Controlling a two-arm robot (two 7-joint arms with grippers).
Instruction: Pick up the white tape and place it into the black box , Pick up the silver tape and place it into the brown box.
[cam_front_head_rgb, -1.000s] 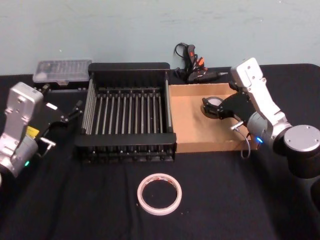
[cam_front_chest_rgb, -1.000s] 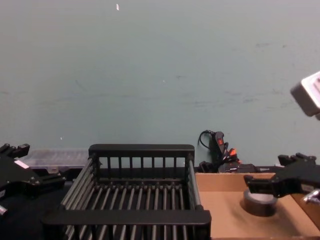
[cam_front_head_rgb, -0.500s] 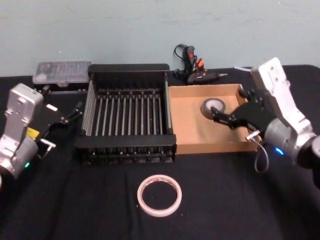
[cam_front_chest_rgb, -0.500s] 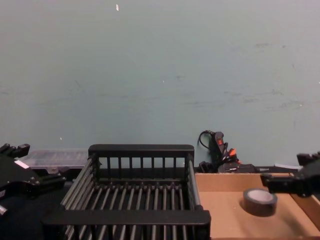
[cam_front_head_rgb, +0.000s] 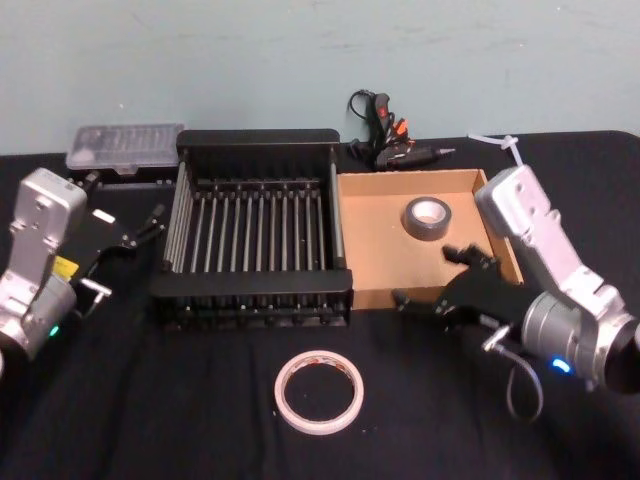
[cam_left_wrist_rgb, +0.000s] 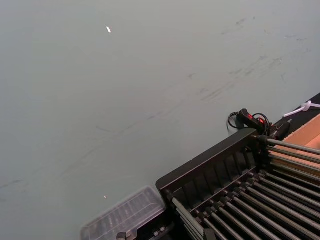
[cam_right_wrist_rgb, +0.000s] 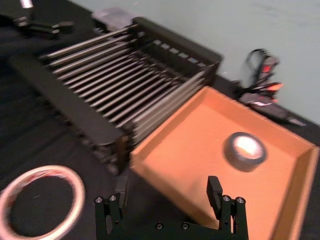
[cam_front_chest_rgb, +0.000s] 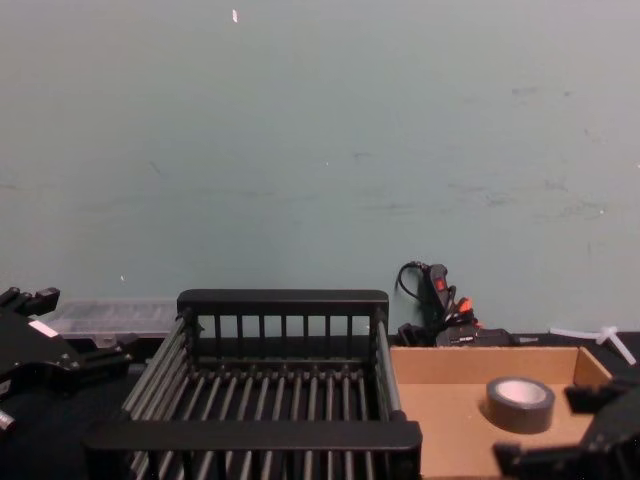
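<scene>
Silver tape (cam_front_head_rgb: 427, 217) seated in brown box (cam_front_head_rgb: 372, 270) | right gripper (cam_front_head_rgb: 443, 279) spread wide, empty, at box front | left gripper (cam_front_head_rgb: 130, 231) parked, jaws open.

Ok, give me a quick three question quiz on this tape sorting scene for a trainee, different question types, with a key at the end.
1. True or false: the silver tape lies in the brown box.
2. Where is the white tape? A) in the black box B) on the table in front of it C) in the right claw
3. Fill in: the right claw's fingers are ____, holding nothing.

Key: 1 true; 2 B; 3 open.
</scene>
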